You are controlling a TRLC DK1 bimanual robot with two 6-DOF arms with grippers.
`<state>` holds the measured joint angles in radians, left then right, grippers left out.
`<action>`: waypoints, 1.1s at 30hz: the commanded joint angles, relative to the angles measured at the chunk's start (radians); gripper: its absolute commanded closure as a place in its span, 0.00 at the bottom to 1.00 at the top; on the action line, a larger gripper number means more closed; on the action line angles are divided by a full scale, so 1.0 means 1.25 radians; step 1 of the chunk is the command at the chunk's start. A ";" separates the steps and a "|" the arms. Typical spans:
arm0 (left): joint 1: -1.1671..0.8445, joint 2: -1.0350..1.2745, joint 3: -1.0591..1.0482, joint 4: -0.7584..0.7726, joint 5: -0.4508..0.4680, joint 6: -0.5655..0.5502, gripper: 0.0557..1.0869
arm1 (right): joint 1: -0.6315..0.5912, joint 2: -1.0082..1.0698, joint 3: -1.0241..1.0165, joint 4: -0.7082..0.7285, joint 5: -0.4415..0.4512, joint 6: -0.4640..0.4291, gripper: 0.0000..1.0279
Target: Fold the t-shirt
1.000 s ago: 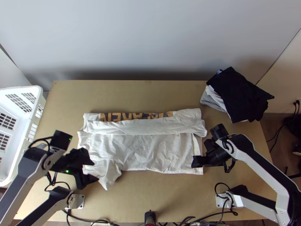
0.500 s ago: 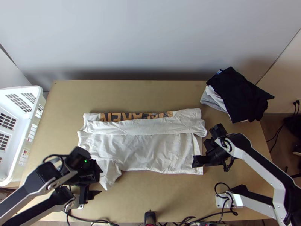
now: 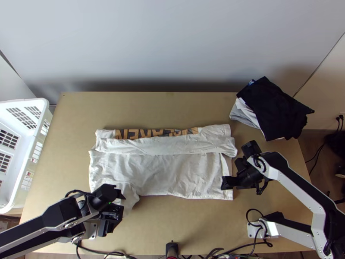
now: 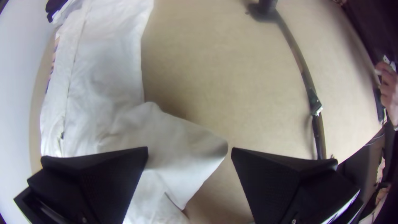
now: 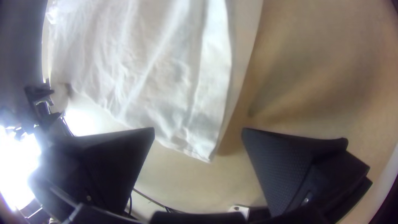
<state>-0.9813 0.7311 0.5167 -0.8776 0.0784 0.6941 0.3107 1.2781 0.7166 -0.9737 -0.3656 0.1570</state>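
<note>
In the top view, the white t-shirt lies with its long axis running left to right across the table, the far part doubled over in a band and dark and tan print peeping out beyond it. One sleeve juts from the left end towards the near edge, and the left gripper is at its near end, much the closer arm to it. From the left wrist view I can see that gripper's jaws stand wide apart, one finger over the cloth and the other just past the sleeve's tip. So the gap runs roughly along the sleeve rather than across it. To my eye, closing like that would bunch it lengthwise; a slight turn and a lower reach might catch the tip neatly, before folding it in over the body.

The right gripper is at the t-shirt's near right corner, jaws apart too, with the corner showing in the gap and nothing clamped. It looks well placed for that hem, though I can't judge how high it sits above the cloth.

A pile of clothes sits at the far right and a white basket at the left, both out of the way. The cable along the near edge is what I'd watch if the left arm swings low.
</note>
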 commanded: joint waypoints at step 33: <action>0.187 0.147 0.114 -0.081 0.281 0.019 0.97 | -0.014 -0.003 -0.010 0.001 0.002 0.001 0.05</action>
<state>-0.8768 0.7712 0.5510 -0.8623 0.2375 0.6846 0.2958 1.2770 0.7067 -0.9726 -0.3637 0.1570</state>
